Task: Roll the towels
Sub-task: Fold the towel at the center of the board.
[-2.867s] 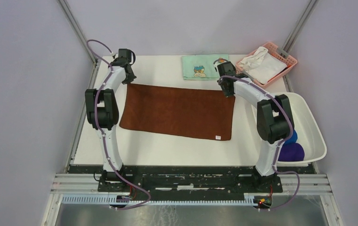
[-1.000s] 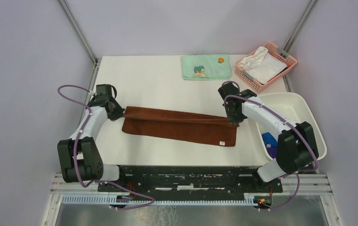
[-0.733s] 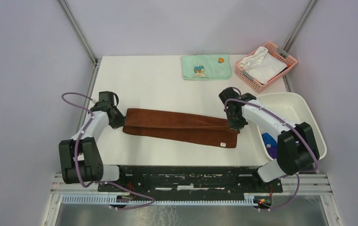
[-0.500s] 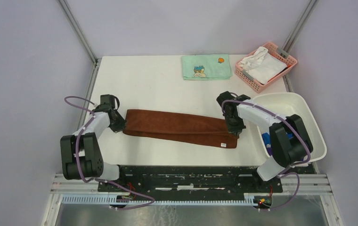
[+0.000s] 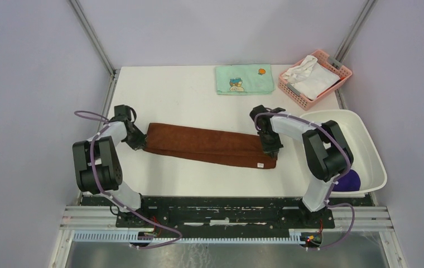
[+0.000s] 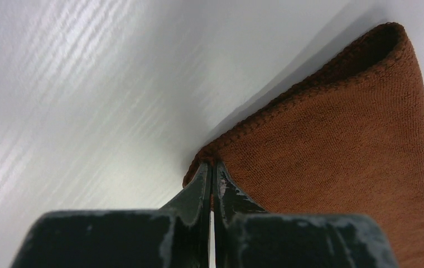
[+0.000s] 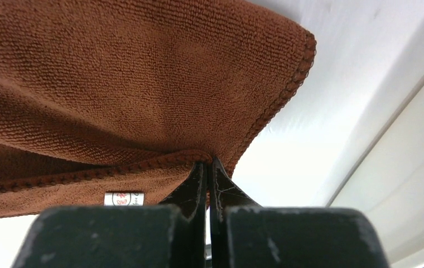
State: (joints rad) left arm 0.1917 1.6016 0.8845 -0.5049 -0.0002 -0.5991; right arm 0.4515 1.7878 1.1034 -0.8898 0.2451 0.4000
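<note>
While the rust-brown towel [image 5: 207,144] lies folded in a long band left of the white tub [image 5: 372,151], the left gripper [image 5: 138,143] pinches its far end tight. Equally closed, the right gripper [image 5: 269,151] clamps the end beside the tub.

The white table [image 5: 187,95] carries a rust-brown towel [image 5: 210,145] (folded lengthwise), green print towel [image 5: 243,79] and pink basket [image 5: 296,95].

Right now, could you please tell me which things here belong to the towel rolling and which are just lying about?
Job: rust-brown towel, its ends pinched by the left hand and right hand; purple towel in the white tub.
Lying about: green cartoon-print towel; pink basket; white cloth.
</note>
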